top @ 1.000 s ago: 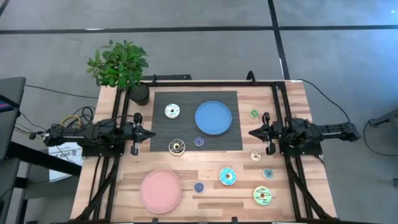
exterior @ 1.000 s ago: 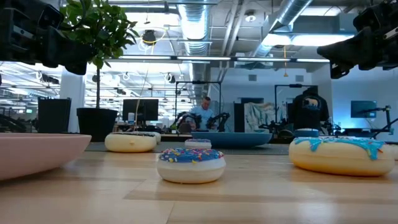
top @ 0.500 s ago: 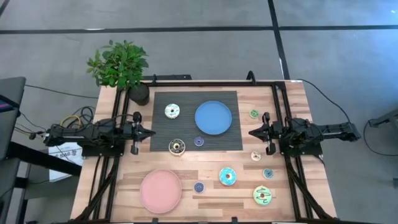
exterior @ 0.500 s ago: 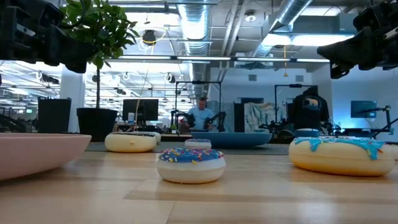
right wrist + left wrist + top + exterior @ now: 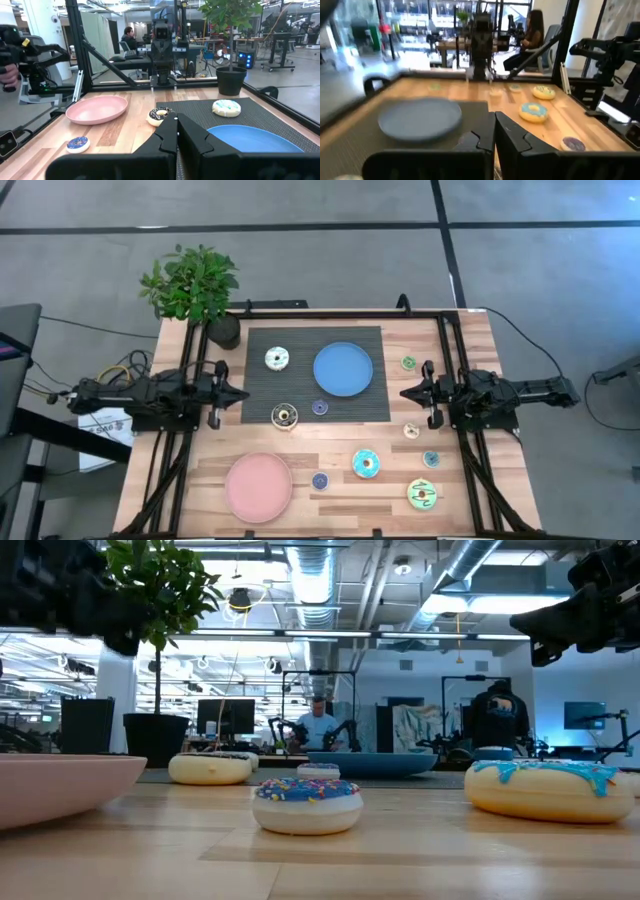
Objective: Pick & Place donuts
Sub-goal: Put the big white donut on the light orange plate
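Observation:
My left gripper (image 5: 243, 393) hovers shut and empty at the left edge of the dark mat (image 5: 262, 385). My right gripper (image 5: 404, 393) hovers shut and empty right of the mat. On the mat lie a white donut (image 5: 277, 359), a dark brown donut (image 5: 284, 416) and a small purple donut (image 5: 320, 407). On the wood lie a small green donut (image 5: 408, 363), a small cream one (image 5: 411, 431), a small teal one (image 5: 431, 459), a large blue-iced donut (image 5: 366, 463), a large green-iced donut (image 5: 423, 494) and a small blue donut (image 5: 320, 480).
A blue plate (image 5: 343, 369) sits on the mat and a pink plate (image 5: 258, 487) near the table's front left. A potted plant (image 5: 195, 290) stands at the far left corner. Black frame rails (image 5: 455, 350) run along both table sides. People show in the room beyond.

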You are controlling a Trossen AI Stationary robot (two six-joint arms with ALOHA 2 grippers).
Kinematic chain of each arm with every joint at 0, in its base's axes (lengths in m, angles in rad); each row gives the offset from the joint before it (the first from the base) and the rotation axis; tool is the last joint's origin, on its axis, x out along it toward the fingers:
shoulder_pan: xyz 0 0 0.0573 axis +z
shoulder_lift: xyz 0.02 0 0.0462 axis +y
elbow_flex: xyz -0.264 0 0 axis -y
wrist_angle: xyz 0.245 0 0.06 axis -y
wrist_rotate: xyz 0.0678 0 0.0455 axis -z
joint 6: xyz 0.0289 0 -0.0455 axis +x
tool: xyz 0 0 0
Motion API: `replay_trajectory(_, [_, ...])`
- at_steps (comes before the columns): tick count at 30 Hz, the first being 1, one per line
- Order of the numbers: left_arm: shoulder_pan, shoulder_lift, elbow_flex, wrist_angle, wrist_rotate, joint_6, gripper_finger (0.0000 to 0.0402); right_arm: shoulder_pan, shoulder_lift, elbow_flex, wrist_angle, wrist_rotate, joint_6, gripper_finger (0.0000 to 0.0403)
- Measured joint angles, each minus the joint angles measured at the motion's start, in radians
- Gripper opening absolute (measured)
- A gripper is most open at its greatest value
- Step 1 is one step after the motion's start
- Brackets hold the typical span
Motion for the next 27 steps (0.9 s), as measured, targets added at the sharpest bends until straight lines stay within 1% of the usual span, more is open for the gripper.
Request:
replay_trajectory(2, [0.0,0.059,0.057,0.014,-0.013,0.056,0.0,0.0,0.0,0.0,0.0,0.0,0.0,0.0])
replay_trajectory(4, [0.0,0.149,0.121,0.01,-0.021,0.07,0.0,0.0,0.0,0.0,0.0,0.0,0.0,0.0])
replay_trajectory(8, [-0.019,0.384,0.265,-0.003,-0.007,0.087,0.0,0.0,0.0,0.0,0.0,0.0,0.0,0.0])
replay_trajectory(10, [-0.044,0.519,0.348,-0.017,-0.032,0.12,0.0,0.0,0.0,0.0,0.0,0.0,0.0,0.0])
replay_trajectory(12, [-0.063,0.653,0.433,-0.05,-0.092,0.144,0.0,0.0,0.0,0.0,0.0,0.0,0.0,0.0])
replay_trajectory(15, [-0.072,0.838,0.567,-0.089,-0.212,0.145,0.0,0.0,0.0,0.0,0.0,0.0,0.0,0.0])
replay_trajectory(17, [-0.072,0.963,0.657,-0.102,-0.269,0.077,0.0,0.0,0.0,0.0,0.0,0.0,0.0,0.0])
replay_trajectory(20, [-0.072,1.142,0.786,-0.087,-0.307,-0.059,0.0,0.0,0.0,0.0,0.0,0.0,0.0,0.0])
replay_trajectory(22, [-0.072,1.251,0.877,-0.076,-0.341,-0.092,0.0,0.0,0.0,0.0,0.0,0.0,0.0,0.0])
replay_trajectory(27, [-0.065,1.505,1.107,-0.196,-0.539,-0.139,0.0,0.0,0.0,0.0,0.0,0.0,0.0,0.0])
